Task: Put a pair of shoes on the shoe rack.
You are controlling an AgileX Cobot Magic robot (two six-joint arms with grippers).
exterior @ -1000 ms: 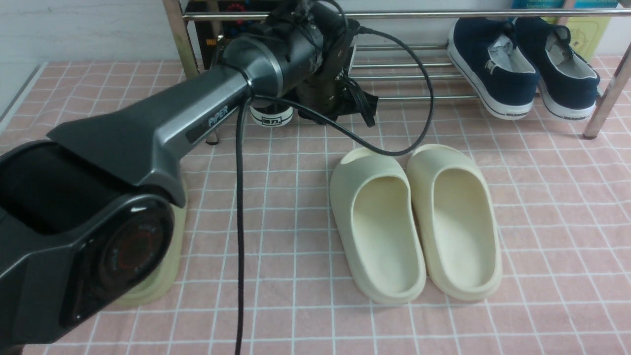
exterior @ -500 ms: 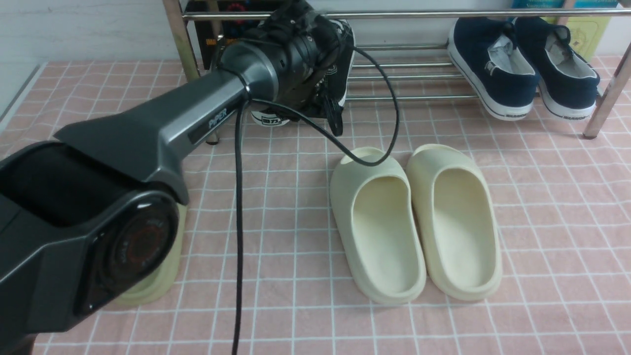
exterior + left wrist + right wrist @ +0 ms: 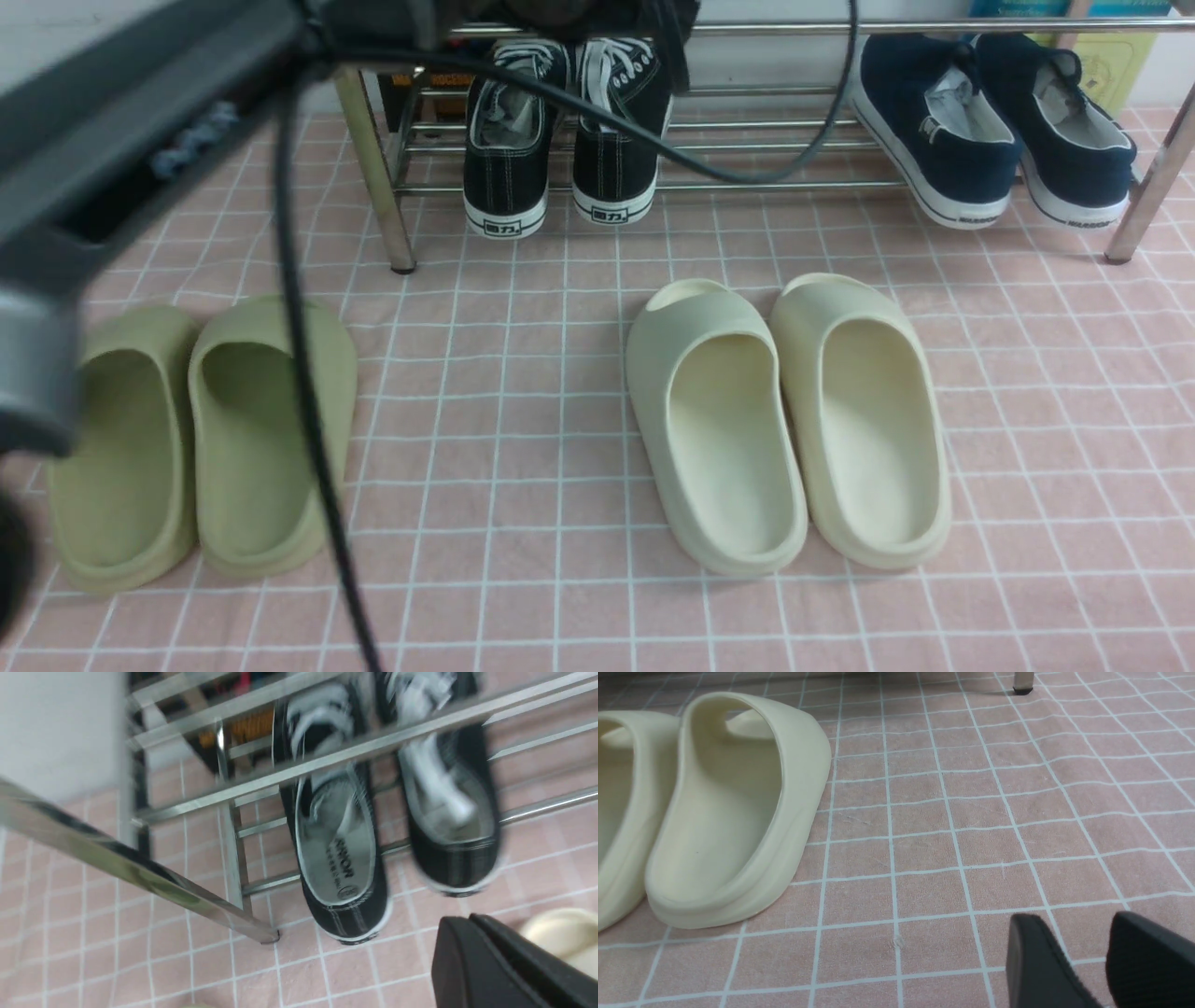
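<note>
The two black sneakers, one (image 3: 505, 140) beside the other (image 3: 616, 131), stand side by side on the lower rods of the chrome shoe rack (image 3: 775, 185), at its left end, heels toward me. The left wrist view shows them from above, one sneaker (image 3: 343, 858) next to the other (image 3: 448, 812), under a rack rod (image 3: 187, 807). My left gripper (image 3: 469, 917) is shut and empty, raised above and in front of them. My right gripper (image 3: 1083, 933) is open and empty, low over the pink checked cloth (image 3: 924, 826).
Navy slip-ons (image 3: 934, 131) sit on the rack's right end. Cream slides (image 3: 714, 420) lie mid-floor, also in the right wrist view (image 3: 728, 812). Green slides (image 3: 271, 420) lie at the left. My blurred left arm (image 3: 112, 121) and its cable (image 3: 308, 420) cross the left side.
My left arm has lifted up and away from the rack. Both black sneakers on the rack and the green slides on the floor now show.
</note>
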